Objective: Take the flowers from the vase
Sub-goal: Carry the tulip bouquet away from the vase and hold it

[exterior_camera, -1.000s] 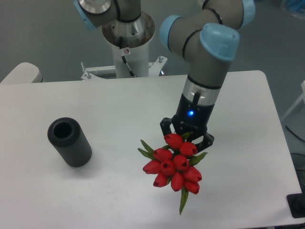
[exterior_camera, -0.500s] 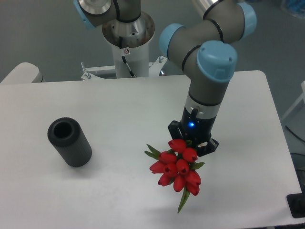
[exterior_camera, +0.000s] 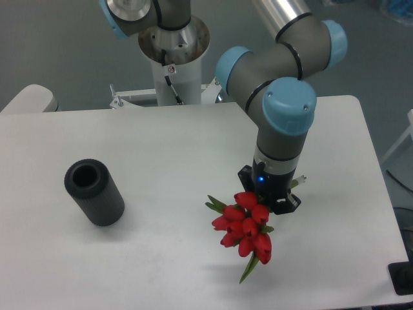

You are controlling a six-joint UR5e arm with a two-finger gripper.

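Observation:
The flowers (exterior_camera: 246,227) are a bunch of red tulip buds with green leaves, held clear of the white table (exterior_camera: 161,148) at the front right. My gripper (exterior_camera: 270,197) points down just behind the buds and is shut on the bunch's stems, whose ends show to the right, behind the gripper. The vase (exterior_camera: 93,191), a dark grey cylinder with a round open mouth, stands empty on the table at the left, well away from the gripper.
The arm's white base column (exterior_camera: 174,58) rises behind the table's far edge. A black object (exterior_camera: 401,279) sits at the table's front right corner. The table's right edge lies close to the arm.
The gripper with the bunch has shifted to the right and slightly forward, and the bunch now hangs more narrowly under it. The vase has not moved.

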